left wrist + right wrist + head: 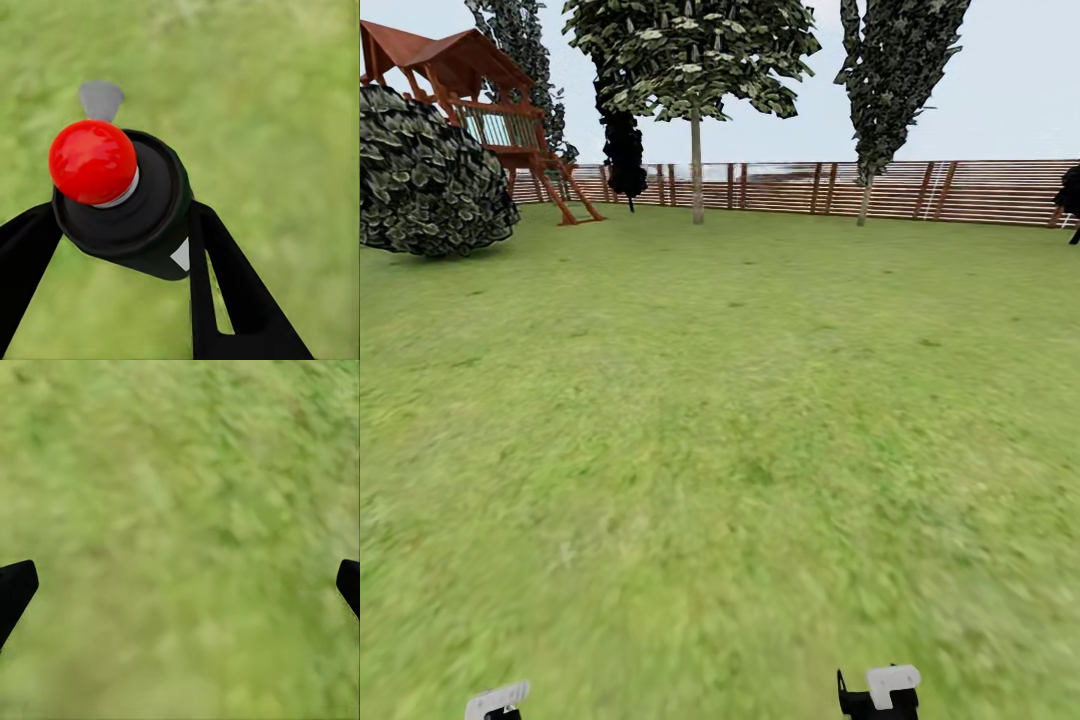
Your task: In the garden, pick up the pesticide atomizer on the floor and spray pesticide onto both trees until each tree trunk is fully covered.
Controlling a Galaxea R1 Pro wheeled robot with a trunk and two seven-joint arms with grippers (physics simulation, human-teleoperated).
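Note:
The pesticide atomizer, a dark bottle with a round red top, sits between the black fingers of my left gripper, which is shut on it above the grass. My right gripper is open, its fingers wide apart over bare lawn. Far ahead stands a tree with a wide leafy canopy and a pale straight tree trunk, in front of the fence. The garden lawn stretches between me and it. The paved floor is out of view. White tips of my left arm and right arm show at the head view's lower edge.
A round dark bush and a red-brown wooden playset stand at the far left. Dark columnar trees rise by the slatted wooden fence. Open grass lies ahead up to the fence.

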